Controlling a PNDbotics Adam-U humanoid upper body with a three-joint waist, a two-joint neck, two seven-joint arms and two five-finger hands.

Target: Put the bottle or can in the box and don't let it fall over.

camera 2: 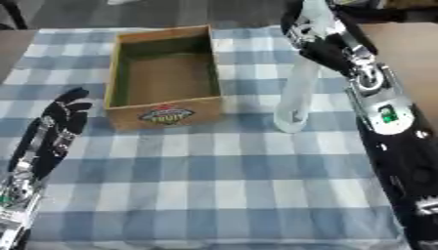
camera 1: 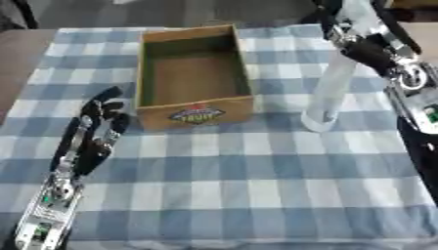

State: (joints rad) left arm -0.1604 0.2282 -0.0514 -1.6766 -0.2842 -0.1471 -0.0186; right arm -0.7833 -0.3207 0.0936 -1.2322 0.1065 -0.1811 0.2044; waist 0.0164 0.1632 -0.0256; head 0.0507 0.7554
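The surface (camera 1: 256,195) was covered with a blue-and-white checked cloth (camera 1: 239,161). An open cardboard box (camera 1: 195,114) stood on the cloth toward the far side, left of centre. Its interior was brown and showed no contents, its inner walls looked greenish, and a coloured label (camera 1: 197,115) was printed on the near outer wall.

A tall, clear bottle (camera 1: 329,93) was positioned just to the right of the box, outside it and apart from its right wall. The bottle's base (camera 2: 289,122) was at cloth level; whether it rested on the cloth or was raised slightly could not be determined. The bottle leaned slightly, with its upper end tilted toward the far right.

The right robot hand (camera 1: 363,41) entered from the upper right corner and was closed around the upper portion of the bottle, grasping it near the top. The right forearm, black with silver joints, ran down the right edge of both views.

The left robot hand (camera 1: 101,117) lay at the left side of the surface, near the front left corner of the box but not touching it. Its fingers (camera 2: 70,105) were extended and relaxed, pointing away from the robot, and it held nothing. The left forearm extended back toward the lower left corner.
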